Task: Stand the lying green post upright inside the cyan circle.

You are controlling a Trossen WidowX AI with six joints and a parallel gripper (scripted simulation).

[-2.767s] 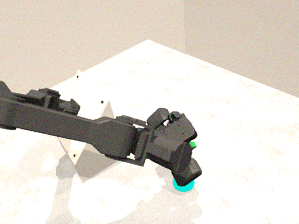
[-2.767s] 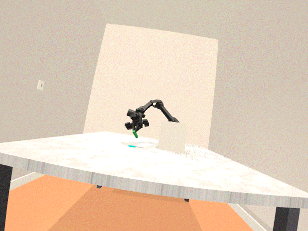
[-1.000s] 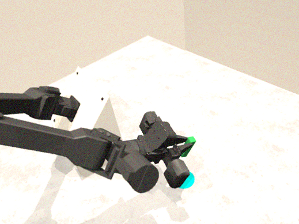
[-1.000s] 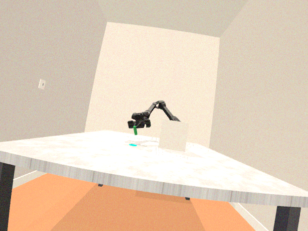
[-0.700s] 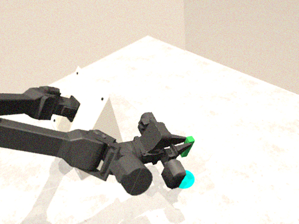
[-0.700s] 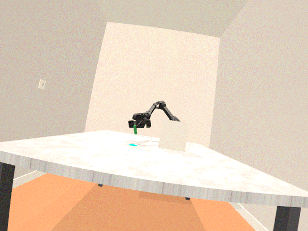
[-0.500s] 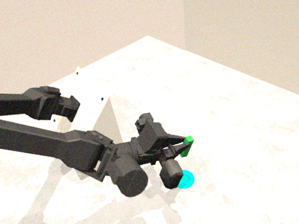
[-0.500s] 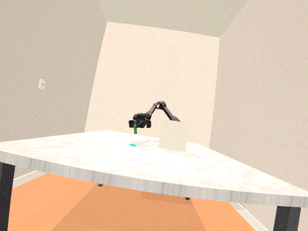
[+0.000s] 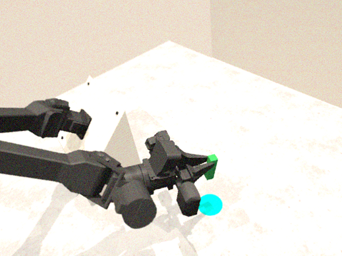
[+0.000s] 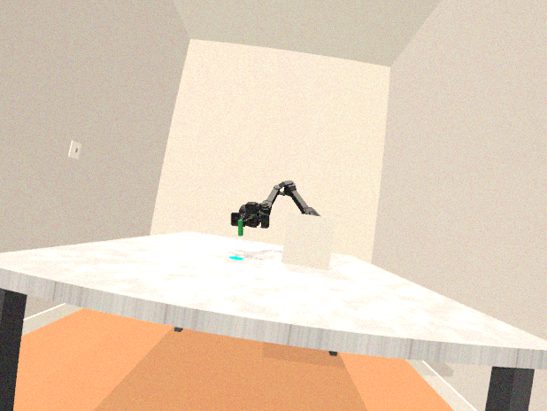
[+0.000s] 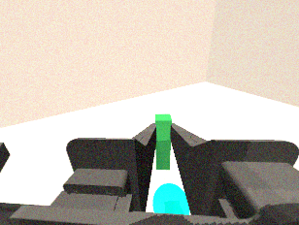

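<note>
Nearest to me in the wrist view lies the cyan circle (image 11: 170,199), flat on the table (image 10: 310,301) and showing in the gap between my fingers, below the post and a little nearer than it. To do this step well, I judge I must first bring the post's lower end straight over the middle of that circle, then come down slowly and plumb, so the flat base meets the table all at once and not on an edge; a tilted landing could tip it over when I let go. I should part my fingers only once the post carries its own weight, and then draw back along the line of my fingers rather than sideways, so I do not brush it. My gripper (image 9: 207,162) is closed almost all the way, clamped on the green post (image 9: 211,167) near its upper end, one finger on each side. The post hangs upright in the air, its top just above my fingertips and most of its length below them. In the exterior view it is well above the table, with the circle beneath it and slightly nearer that camera. Farther off, beside my arm, stands a white box (image 10: 307,241), apart from the circle.
</note>
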